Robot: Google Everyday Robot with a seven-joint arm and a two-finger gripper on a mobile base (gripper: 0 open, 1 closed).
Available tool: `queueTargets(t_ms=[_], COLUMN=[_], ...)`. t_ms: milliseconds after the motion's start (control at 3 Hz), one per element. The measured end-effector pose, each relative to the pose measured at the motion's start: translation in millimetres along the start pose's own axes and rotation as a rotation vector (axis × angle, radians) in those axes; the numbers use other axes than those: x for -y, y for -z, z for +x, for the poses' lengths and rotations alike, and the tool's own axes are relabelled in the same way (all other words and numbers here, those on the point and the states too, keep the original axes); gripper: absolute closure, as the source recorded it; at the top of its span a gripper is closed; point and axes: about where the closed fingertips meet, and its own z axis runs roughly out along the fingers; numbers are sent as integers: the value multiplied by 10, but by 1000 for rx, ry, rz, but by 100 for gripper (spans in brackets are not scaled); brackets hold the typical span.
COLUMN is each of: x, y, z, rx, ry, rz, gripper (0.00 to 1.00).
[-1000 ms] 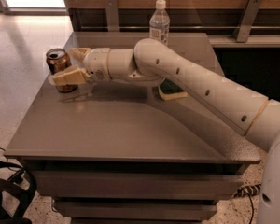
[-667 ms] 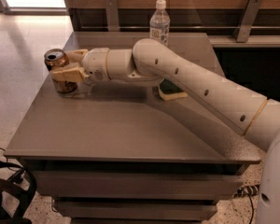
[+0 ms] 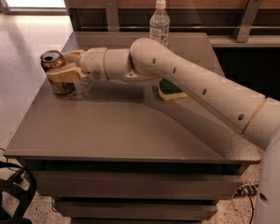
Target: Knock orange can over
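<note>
The orange can [image 3: 52,59] stands at the far left edge of the grey table [image 3: 112,129], with its open top leaning a little to the left. My gripper [image 3: 57,67] reaches in from the right at the end of the long white arm. Its front finger [image 3: 64,74] lies across the can's side and the other finger [image 3: 73,55] is behind it, so the can sits between them. The lower part of the can shows below the front finger.
A clear water bottle [image 3: 159,24] with a white cap stands at the table's back edge. A green and yellow sponge [image 3: 170,91] lies under the arm at the right. A wooden wall and metal brackets run behind. Black gear [image 3: 9,190] sits on the floor at lower left.
The gripper has pushed slightly left with the can between its fingers, and the can's top now leans further toward the table's left edge.
</note>
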Motion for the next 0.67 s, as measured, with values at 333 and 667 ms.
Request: queueTargets(t_ms=[333, 667], x=[-13, 26], y=[31, 239], z=[-13, -74], rx=[-23, -104], ry=[0, 9], rz=[-5, 10], gripper=[100, 100])
